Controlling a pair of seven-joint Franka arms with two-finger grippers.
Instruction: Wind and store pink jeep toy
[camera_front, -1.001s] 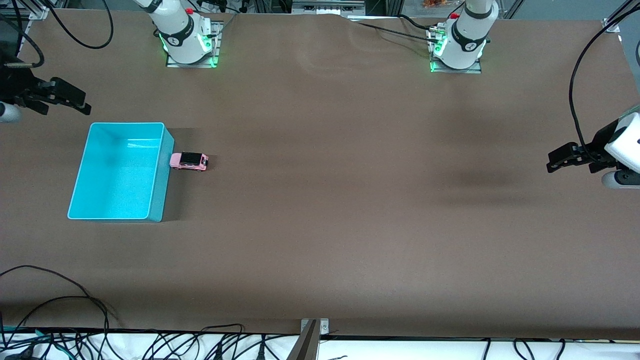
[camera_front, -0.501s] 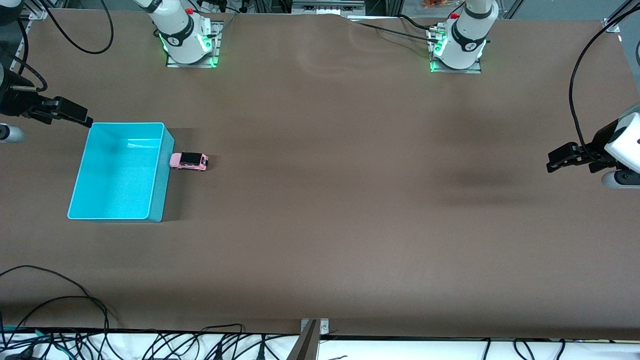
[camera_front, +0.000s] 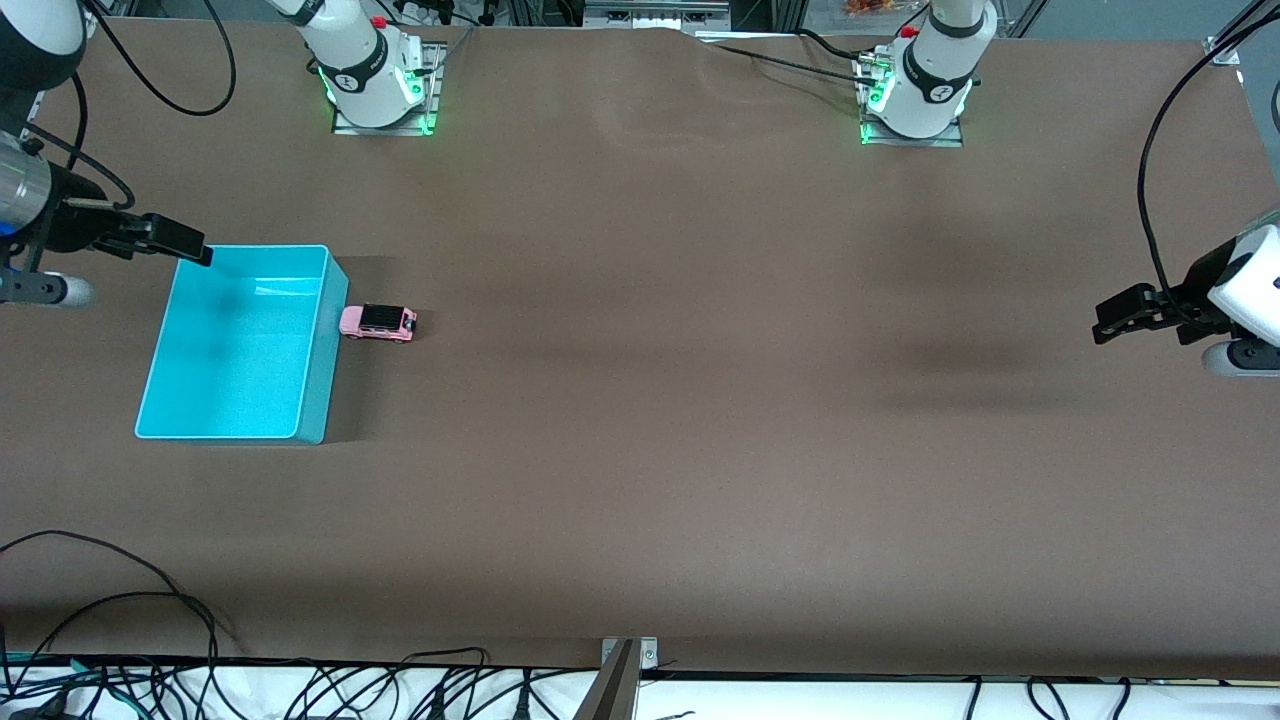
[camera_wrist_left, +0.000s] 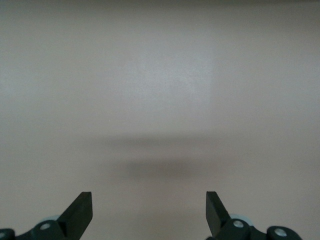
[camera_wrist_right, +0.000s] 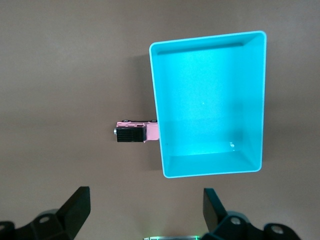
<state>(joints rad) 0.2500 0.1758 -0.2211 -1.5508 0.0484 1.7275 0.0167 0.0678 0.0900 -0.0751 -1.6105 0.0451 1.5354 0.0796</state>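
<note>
Now the pink jeep toy (camera_front: 378, 322) sits on the surface (camera_front: 700, 400), seemingly touching the cyan bin (camera_front: 320, 380); right pincer (camera_front: 190, 248) hangs wide open, empty, over the bin's corner; left pincer (camera_front: 1110, 325) waits open, empty, at its end.

The worktop (camera_front: 700, 400) wears a matt brown cloth-like cover, the cyan bin (camera_front: 240, 345) looks like smooth, faintly glossy plastic, and the jeep (camera_front: 378, 322) shiny pink plastic with a black roof.
</note>
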